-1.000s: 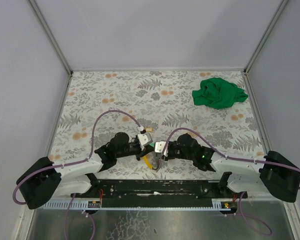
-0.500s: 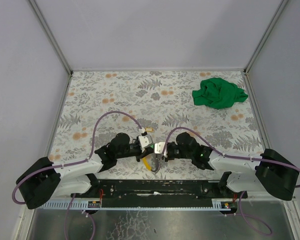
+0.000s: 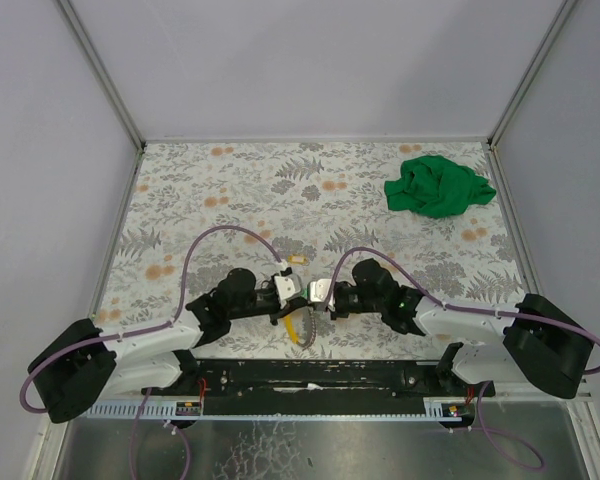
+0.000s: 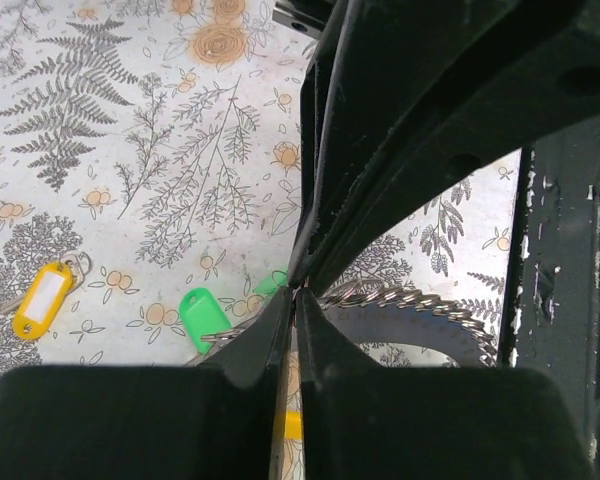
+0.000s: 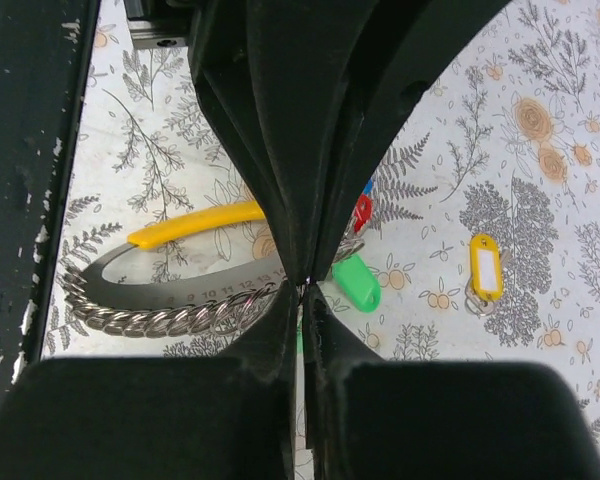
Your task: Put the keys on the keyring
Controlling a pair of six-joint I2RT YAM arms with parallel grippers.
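At the near edge of the surface [image 3: 230,180], between the two arm bases, our left hand [image 4: 295,292] and right hand [image 5: 302,288] meet tip to tip over the keyring [image 5: 170,318]. Both hands are fully closed. The left one looks to be pinching the keyring's wire where the band of small linked rings begins. The right one has its tips together at the other end of that band, just beside the green key [image 5: 356,284]. Whether it grips the wire, the key or nothing at all, we cannot tell from here.

The green key lies against the keyring, but we cannot see if it is threaded. The yellow key [image 5: 485,268] rests flat on the surface, well apart from both hands.

We judge the step in hand to be steadying and parting the keyring so that the green key can slide on. Next, we think, one hand must hold the loop firm while the other works the key's eyelet along the wire. The parts are small and the tips hide them, so a slip is likely. The yellow key has yet to be fetched.
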